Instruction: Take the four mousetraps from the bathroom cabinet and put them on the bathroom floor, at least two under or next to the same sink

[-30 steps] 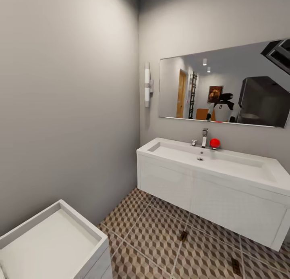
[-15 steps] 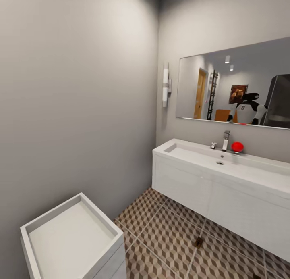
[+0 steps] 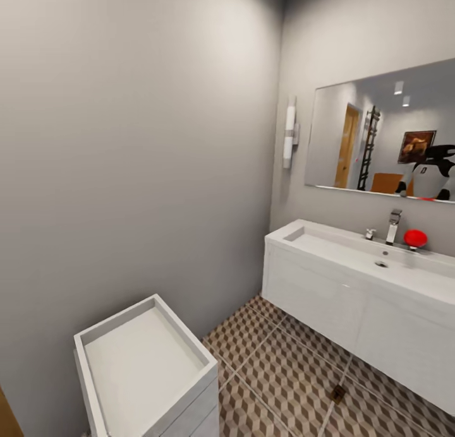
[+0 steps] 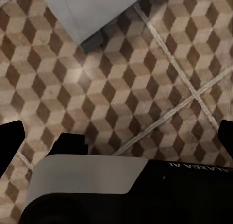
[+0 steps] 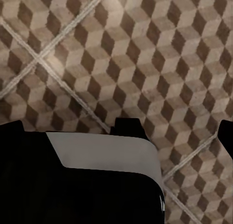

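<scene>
White sink: bathroom sink (image 3: 354, 260) on the far wall
Floor: bathroom floor (image 3: 278, 367), one mousetrap (image 3: 339, 393)
Claws: left gripper (image 4: 116, 136) and right gripper (image 5: 121, 131) both spread wide, holding nothing

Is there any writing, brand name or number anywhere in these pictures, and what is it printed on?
"GALAXEA AI", seemingly: small pale letters, seen upside down and partly cut off, on the black body of the left arm near its gripper; the ending is a guess.
The framed picture reflected in the mirror is too blurred to show any words.
</scene>
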Robot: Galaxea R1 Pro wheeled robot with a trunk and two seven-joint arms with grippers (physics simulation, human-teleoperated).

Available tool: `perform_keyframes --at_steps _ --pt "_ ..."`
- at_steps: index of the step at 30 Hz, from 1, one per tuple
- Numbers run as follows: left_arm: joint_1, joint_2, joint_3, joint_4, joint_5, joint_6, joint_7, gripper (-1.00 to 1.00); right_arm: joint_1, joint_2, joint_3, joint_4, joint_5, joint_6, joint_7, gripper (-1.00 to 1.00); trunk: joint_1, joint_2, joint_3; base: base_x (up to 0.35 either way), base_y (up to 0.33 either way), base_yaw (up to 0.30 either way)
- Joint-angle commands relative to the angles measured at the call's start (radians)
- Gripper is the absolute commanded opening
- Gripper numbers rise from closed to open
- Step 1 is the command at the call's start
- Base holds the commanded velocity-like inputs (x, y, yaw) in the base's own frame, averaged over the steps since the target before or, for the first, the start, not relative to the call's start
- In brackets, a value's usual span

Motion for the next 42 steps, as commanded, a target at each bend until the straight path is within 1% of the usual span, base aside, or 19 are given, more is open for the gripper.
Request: perform_keyframes --at_steps 1,9,27,33,42 --pt "-0.001 -0.001 -0.008 0.001 0.009 -0.003 -0.005 1.00 -0.001 0.000 -0.008 0.002 0.011 0.000 -0.004 1.00 0.000 -0.001 -0.001 0.000 0.000 0.273" --pt "0.006 0.000 -0.008 0.000 0.010 -0.003 -0.030 1.00 -0.001 0.000 -0.008 0.002 0.011 0.000 -0.004 1.00 0.000 -0.001 -0.001 0.000 0.000 0.273" --pt "0.013 0.000 -0.008 0.000 0.010 -0.004 -0.035 1.00 -0.001 0.000 -0.008 0.002 0.010 0.000 -0.004 1.00 0.000 -0.001 -0.001 0.000 0.000 0.267" --pt "0.013 0.000 -0.008 0.000 0.010 -0.004 -0.036 1.00 -0.001 0.000 -0.008 0.002 0.011 0.000 -0.004 1.00 0.000 -0.001 -0.001 0.000 0.000 0.105" --pt "0.013 0.000 -0.008 0.000 0.010 -0.004 -0.036 1.00 -0.001 0.000 -0.008 0.002 0.012 0.002 -0.004 1.00 0.000 -0.001 -0.001 0.000 0.000 0.027"
